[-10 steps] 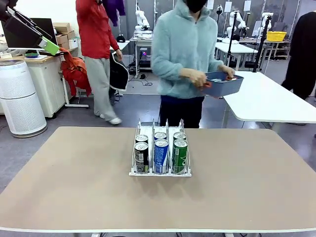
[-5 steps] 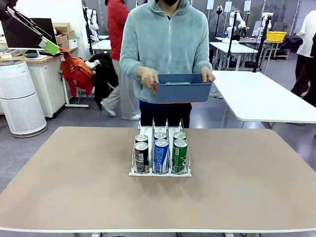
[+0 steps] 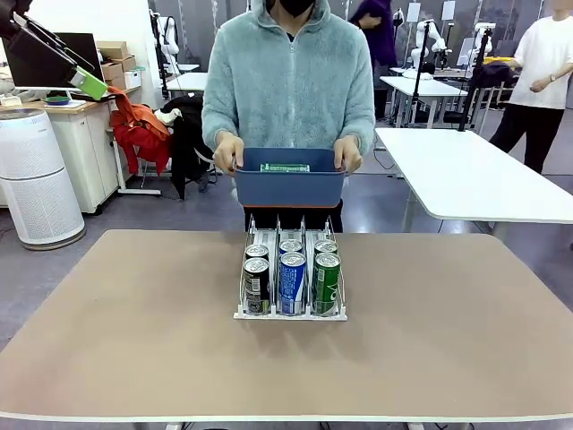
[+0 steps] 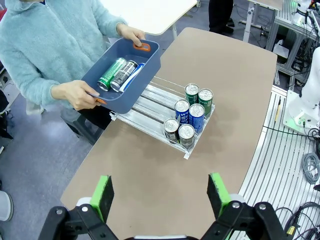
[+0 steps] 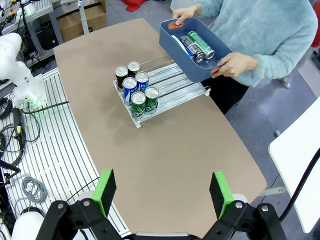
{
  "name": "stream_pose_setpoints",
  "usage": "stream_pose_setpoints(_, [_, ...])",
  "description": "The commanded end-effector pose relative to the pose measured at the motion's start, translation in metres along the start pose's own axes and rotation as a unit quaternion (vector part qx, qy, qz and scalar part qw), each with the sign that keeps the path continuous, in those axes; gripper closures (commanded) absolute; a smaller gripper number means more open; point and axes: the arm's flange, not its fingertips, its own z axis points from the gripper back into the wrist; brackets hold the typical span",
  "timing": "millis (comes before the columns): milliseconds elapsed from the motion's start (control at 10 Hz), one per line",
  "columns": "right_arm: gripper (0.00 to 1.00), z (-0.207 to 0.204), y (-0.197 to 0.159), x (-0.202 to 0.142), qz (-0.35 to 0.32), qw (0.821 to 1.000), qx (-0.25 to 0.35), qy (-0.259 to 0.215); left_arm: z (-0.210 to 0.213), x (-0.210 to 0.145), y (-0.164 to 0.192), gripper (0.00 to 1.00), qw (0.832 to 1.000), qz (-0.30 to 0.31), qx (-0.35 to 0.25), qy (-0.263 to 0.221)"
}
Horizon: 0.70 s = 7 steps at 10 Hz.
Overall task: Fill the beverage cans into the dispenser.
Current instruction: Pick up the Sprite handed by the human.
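The person (image 3: 288,81) has just stepped up to the far edge of the counter (image 3: 125,340) carrying the blue tub (image 3: 289,188), which a moment ago was off to one side by the neighbouring white table. Now both hands (image 3: 226,152) hold it by its ends, just above the far end of the dispenser (image 3: 291,312). To my eye that means fresh stock has arrived and loading can resume, though nothing has gone in from the tub yet.

The dispenser sits mid-counter with six cans (image 3: 292,279) crowded at its near end, two to a lane: dark, blue and green. The far stretch of each lane looks empty.

From the front, the tub wall hides its load apart from a strip of green at the rim. The left wrist view looks down inside and shows loose cans (image 4: 120,75) lying on their sides, one green, one dark and one blue.

Both arms hang high above the counter. The left arm's fingers (image 4: 105,195) stand spread wide with nothing between them, and so do the right arm's fingers (image 5: 106,192), well apart from cans and tub
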Motion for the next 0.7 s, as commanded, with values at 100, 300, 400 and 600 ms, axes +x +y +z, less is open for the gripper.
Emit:
stream_pose_setpoints(100, [0.00, -0.0004, 0.0005, 0.0006, 0.001, 1.000, 0.000, 0.001, -0.0002, -0.0003, -0.0002, 0.00, 1.000, 0.000, -0.001, 0.001])
stream_pose_setpoints(300, [0.00, -0.0004, 0.0005, 0.0006, 0.001, 1.000, 0.000, 0.001, -0.0002, -0.0003, -0.0002, 0.00, 1.000, 0.000, -0.001, 0.001])
stream_pose_setpoints(400, [0.00, -0.0004, 0.0005, 0.0006, 0.001, 1.000, 0.000, 0.001, -0.0002, -0.0003, -0.0002, 0.00, 1.000, 0.000, -0.001, 0.001])
stream_pose_setpoints(600, [0.00, -0.0004, 0.0005, 0.0006, 0.001, 1.000, 0.000, 0.001, -0.0002, -0.0003, -0.0002, 0.00, 1.000, 0.000, -0.001, 0.001])
